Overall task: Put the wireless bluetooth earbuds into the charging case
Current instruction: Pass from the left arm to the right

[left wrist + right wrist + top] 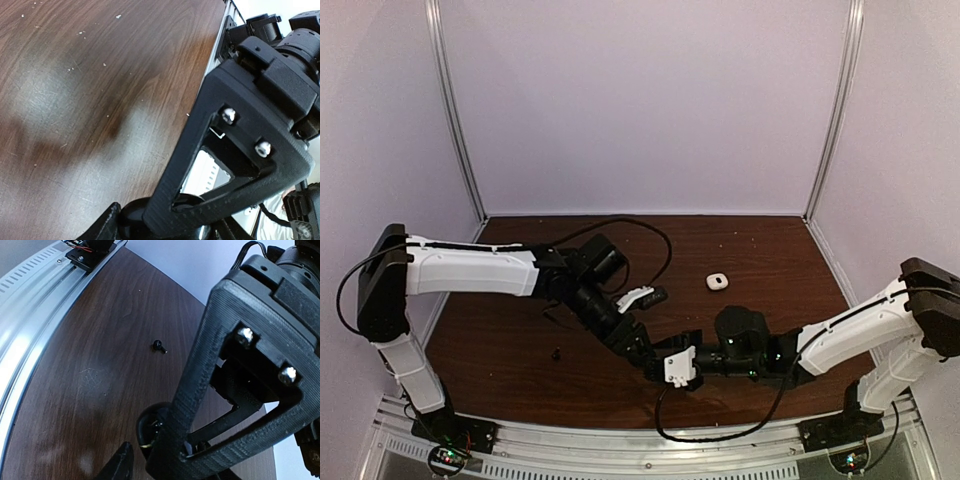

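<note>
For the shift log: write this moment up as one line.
black earbud: loose on table, not cased | small white item: farther back, alone | jaws, both sides: state unclear

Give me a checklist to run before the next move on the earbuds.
1. Black earbud located: ok, it lies loose on the table.
2. Right end effector grip: cannot tell; a dark round shape sits at its fingers.
3. Left end effector grip: cannot tell.
4. Small white piece farther back identified as case or earbud: cannot tell, too small.
5. Clearance between the end effectors: not ok, they crowd together mid-table.
</note>
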Robot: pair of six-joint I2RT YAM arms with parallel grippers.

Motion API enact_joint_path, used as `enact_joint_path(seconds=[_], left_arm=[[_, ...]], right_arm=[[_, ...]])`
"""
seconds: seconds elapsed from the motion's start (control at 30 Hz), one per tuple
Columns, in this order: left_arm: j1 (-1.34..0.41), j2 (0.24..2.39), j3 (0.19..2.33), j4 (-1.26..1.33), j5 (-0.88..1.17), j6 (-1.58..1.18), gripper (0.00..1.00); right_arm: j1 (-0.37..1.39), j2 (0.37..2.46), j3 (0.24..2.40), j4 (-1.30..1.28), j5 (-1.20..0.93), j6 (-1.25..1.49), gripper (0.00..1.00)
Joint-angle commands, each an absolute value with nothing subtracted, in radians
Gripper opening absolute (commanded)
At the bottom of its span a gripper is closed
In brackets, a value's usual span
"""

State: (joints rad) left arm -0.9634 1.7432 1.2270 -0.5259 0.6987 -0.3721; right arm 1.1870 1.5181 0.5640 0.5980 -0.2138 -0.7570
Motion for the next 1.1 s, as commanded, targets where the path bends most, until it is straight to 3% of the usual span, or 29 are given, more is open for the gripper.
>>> enact_joint_path(seconds=[0.0,0.4,0.7,0.83,1.07], left_arm=[[-0.972,1.766,1.272,-0.523,0.739,-0.346,0.34],[-0.974,1.775,1.288,-0.53,0.742,-0.346,0.39],[-0.946,1.72,1.281,-0.519,0.721,-0.345,0.74],[-0.909,1.654,1.261,-0.484,0.723,-0.341,0.97],[-0.878,1.51,1.226,-0.418,0.611,-0.308,0.98]], right_arm=[[1.205,1.529,0.582,0.58,-0.182,-0.78,0.4],[1.216,1.528,0.579,0.583,-0.16,-0.786,0.22],[1.216,1.504,0.551,0.637,-0.136,-0.747,0.17],[1.215,1.489,0.54,0.649,-0.13,-0.735,0.16],[1.202,1.452,0.51,0.725,-0.119,-0.68,0.14]])
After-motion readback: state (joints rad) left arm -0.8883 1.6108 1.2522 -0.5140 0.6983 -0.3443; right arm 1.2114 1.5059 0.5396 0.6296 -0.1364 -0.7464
